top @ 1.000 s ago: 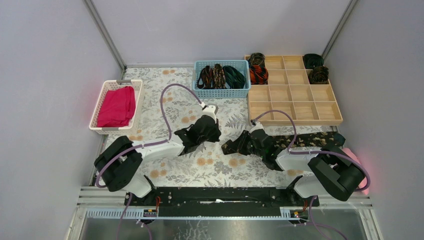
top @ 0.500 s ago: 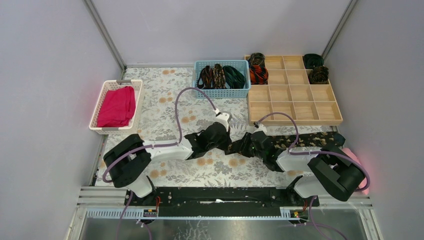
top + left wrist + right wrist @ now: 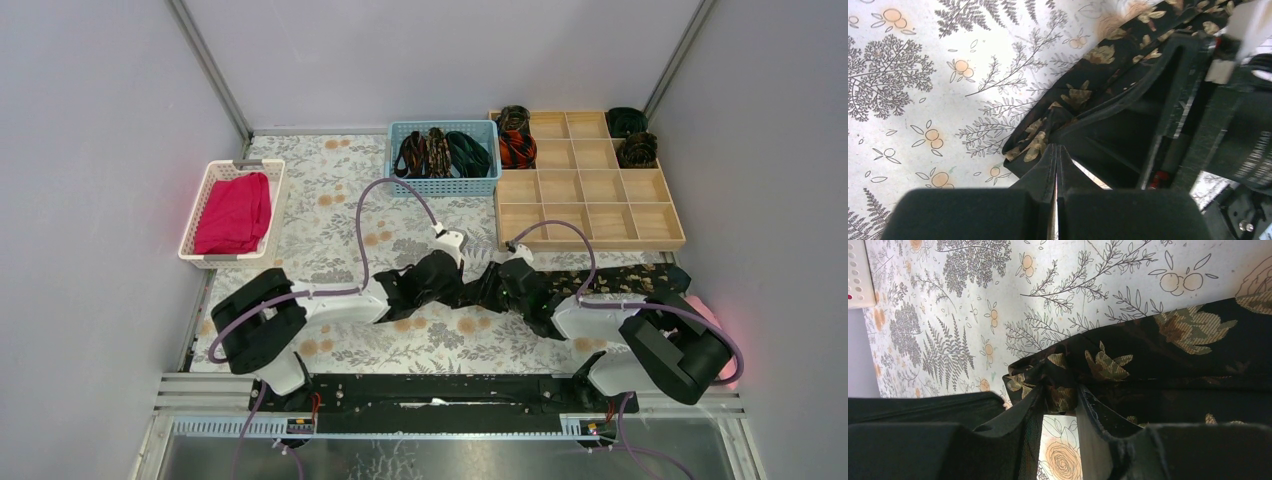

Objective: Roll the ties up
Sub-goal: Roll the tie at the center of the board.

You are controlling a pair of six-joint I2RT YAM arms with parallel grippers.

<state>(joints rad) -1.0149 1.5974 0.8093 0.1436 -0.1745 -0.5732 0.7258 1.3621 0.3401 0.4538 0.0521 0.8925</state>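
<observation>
Fern-and-flower cloth covers the table. A black tie with gold-brown leaves lies flat near the front edge, running from the right edge to a bunched end at mid-table. The right gripper straddles that end, jaws parted with fabric between them; whether they pinch it I cannot tell. The left gripper is closed, its tips touching the tie's end from the other side. At the far right corner, coiled ties sit in a wooden tray. Beside it a blue basket holds loose ties. A white basket with magenta cloth stands at the left edge.
</observation>
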